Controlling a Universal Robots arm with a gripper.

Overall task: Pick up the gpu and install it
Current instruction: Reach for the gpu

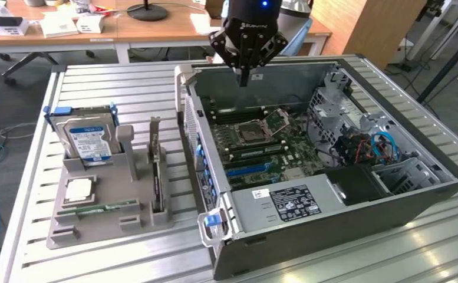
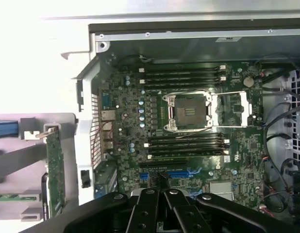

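The gpu [image 1: 156, 168] is a thin dark card standing on edge in a slot of the grey holder [image 1: 95, 230], at the exterior view's left of the open computer case [image 1: 417, 200]. In the wrist view the gpu [image 2: 55, 170] shows its green face and a silver bracket at one end. My gripper [image 1: 244, 78] hangs over the far side of the case, above the motherboard [image 1: 264, 147], well away from the gpu. Its fingers [image 2: 162, 180] are shut with nothing between them.
The holder also carries a silver hard drive [image 1: 87, 138] with a blue-white label, a square chip [image 1: 79, 190] and a narrow green memory stick [image 1: 99, 207]. Inside the case are an open CPU socket [image 2: 189, 109], blue slots [image 2: 181, 173], cables and a power supply [image 1: 292, 203]. Desks stand behind the slatted table.
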